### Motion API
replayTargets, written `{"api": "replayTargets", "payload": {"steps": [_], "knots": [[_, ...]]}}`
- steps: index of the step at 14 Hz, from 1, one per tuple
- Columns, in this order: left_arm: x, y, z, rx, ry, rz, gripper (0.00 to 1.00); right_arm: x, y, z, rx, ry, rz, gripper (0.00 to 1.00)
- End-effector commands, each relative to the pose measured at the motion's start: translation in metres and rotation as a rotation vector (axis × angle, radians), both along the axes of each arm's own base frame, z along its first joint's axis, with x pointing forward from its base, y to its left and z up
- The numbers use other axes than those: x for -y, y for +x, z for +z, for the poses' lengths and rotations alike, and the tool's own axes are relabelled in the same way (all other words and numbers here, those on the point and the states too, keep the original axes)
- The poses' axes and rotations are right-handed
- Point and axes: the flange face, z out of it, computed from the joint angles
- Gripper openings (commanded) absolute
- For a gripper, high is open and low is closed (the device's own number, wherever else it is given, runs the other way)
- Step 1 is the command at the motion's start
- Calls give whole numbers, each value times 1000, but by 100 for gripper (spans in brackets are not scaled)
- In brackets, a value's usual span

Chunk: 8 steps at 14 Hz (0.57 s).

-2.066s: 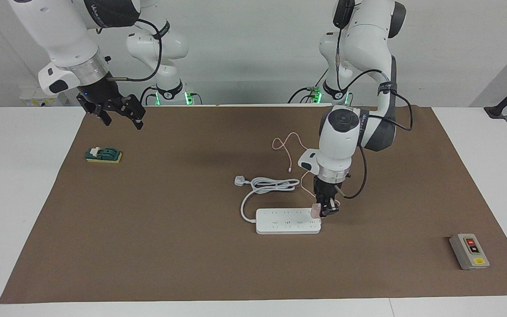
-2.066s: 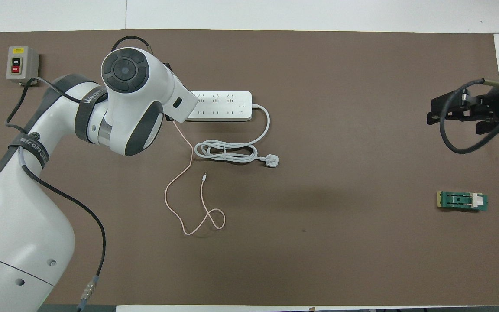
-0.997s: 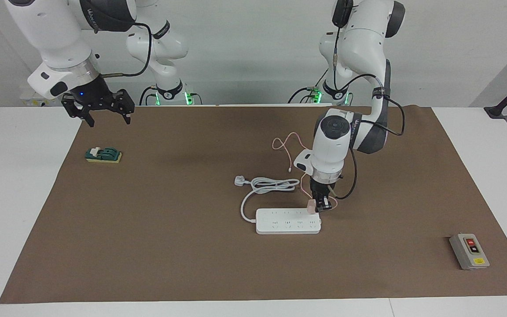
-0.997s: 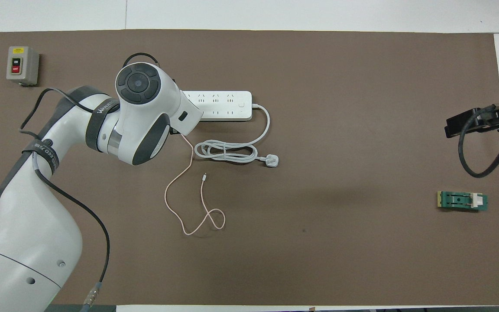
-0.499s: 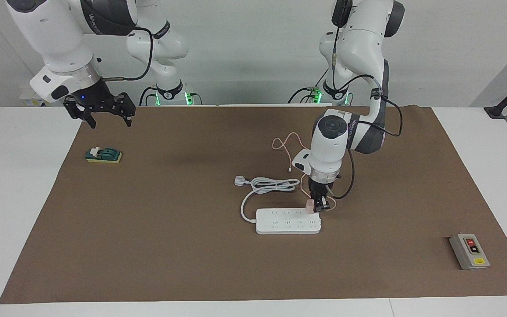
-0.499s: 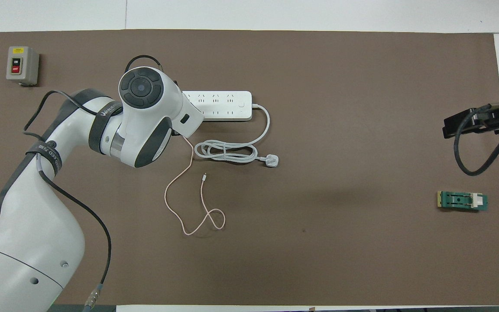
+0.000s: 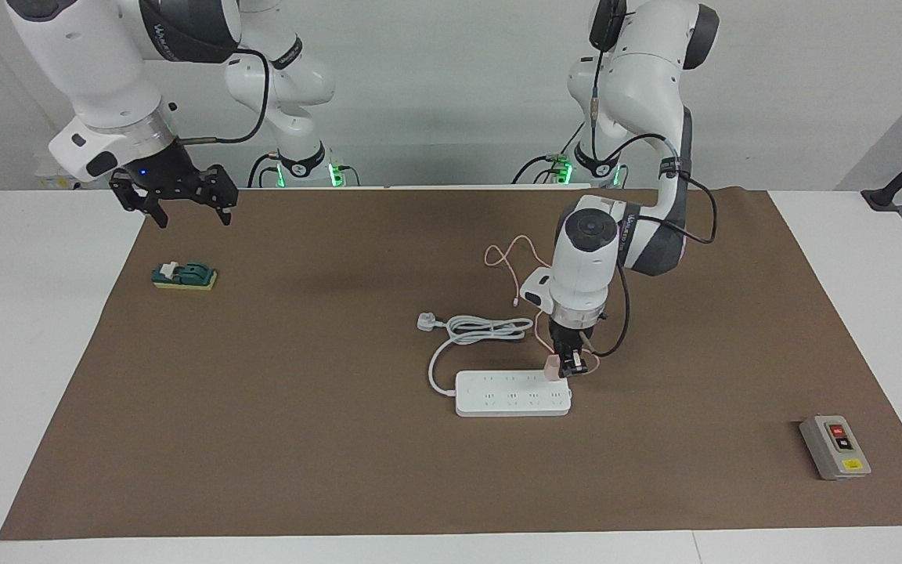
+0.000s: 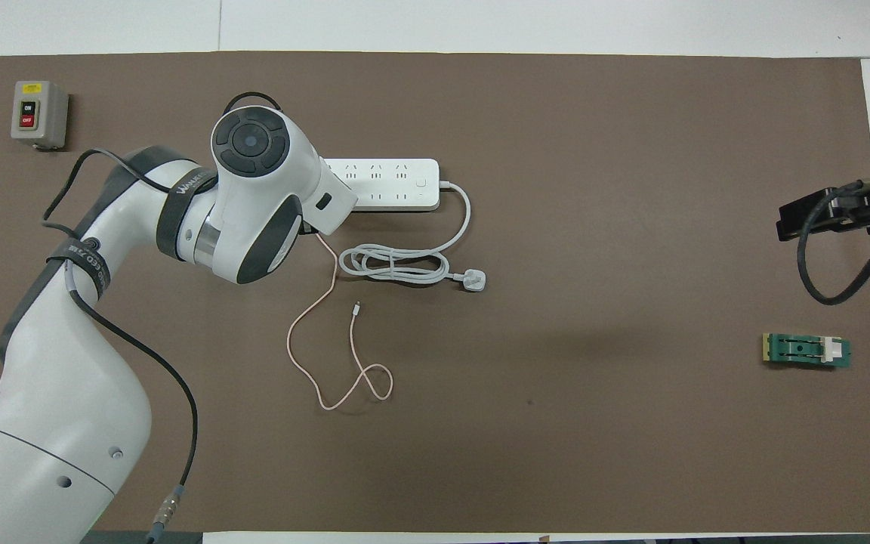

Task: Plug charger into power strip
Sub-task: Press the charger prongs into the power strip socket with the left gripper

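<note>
Now the left tool (image 7: pixel 568 363), clamped on the small pale-pink cube charger (image 7: pixel 551 366), hangs over the flat white power strip's (image 7: pixel 512 394) robot-side socket row at the left-arm end, while the right tool (image 7: pixel 185 205) waits wide open.

We are cataloguing a white table (image 7: pixel 36 329) lying under a brown mat (image 7: pixel 279 439) covering most of its top, a plain pale wall (image 7: pixel 451 86) standing at the robots' end, and even light falling without hard shadows.
</note>
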Motion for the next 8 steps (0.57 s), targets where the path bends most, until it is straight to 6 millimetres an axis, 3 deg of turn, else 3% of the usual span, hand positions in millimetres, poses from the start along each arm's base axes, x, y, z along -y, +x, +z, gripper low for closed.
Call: {"api": "replayTargets", "payload": {"steps": [1, 5, 8], "knots": [[3, 11, -10, -35, 8, 0, 0, 2, -7, 0, 11, -20, -17, 100], [6, 15, -21, -27, 7, -25, 0, 1, -7, 1, 8, -20, -14, 100], [13, 32, -30, -54, 24, -111, 0, 1, -8, 1, 8, -19, -16, 100]]}}
